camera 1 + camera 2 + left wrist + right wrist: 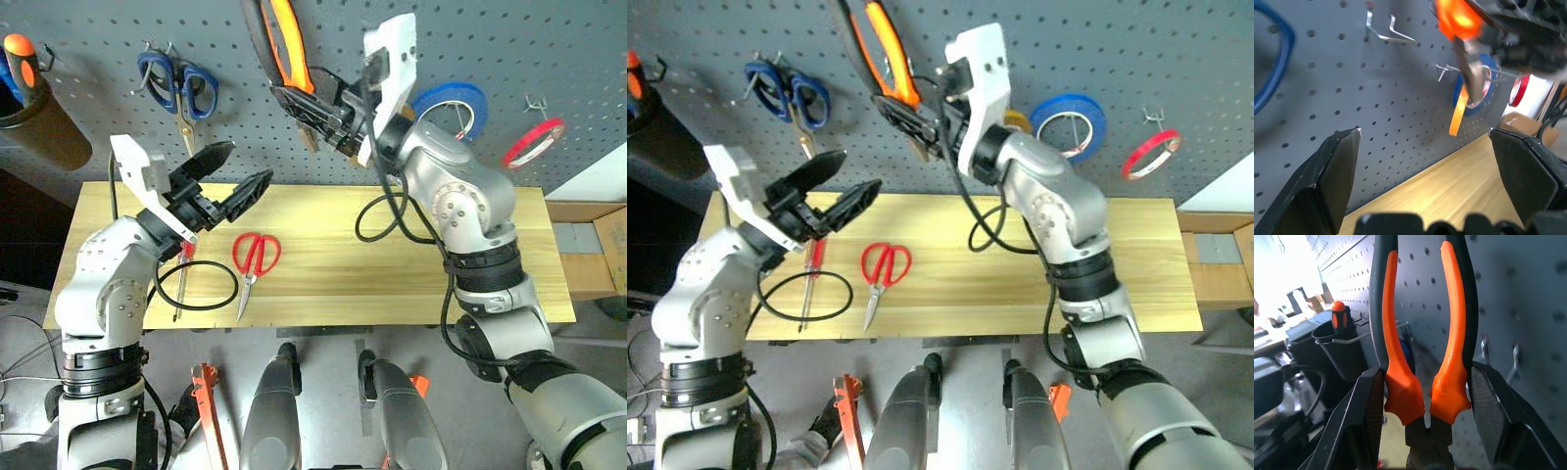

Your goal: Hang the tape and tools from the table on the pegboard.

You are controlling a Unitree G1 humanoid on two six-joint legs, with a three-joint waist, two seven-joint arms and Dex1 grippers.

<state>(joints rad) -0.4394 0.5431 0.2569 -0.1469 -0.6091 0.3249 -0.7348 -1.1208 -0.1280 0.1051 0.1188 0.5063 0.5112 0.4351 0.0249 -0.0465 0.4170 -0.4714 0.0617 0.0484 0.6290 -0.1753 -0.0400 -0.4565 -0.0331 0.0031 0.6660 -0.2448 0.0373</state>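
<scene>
My right gripper is shut on the pliers. It holds them up against the pegboard with their orange-and-black handles pointing upward. My left gripper hangs open and empty above the left part of the table, facing the board. Red-handled scissors lie on the wood just below it. The red-handled screwdriver lies beside them, partly hidden by the left fingers. The thin red tape ring hangs on a hook at the board's right.
Blue-handled scissors and a blue roll hang on the board. A black cup holding an orange-handled tool hangs at its far left. An empty wire hook is in front of the left gripper. A black cable loops across the table's left end.
</scene>
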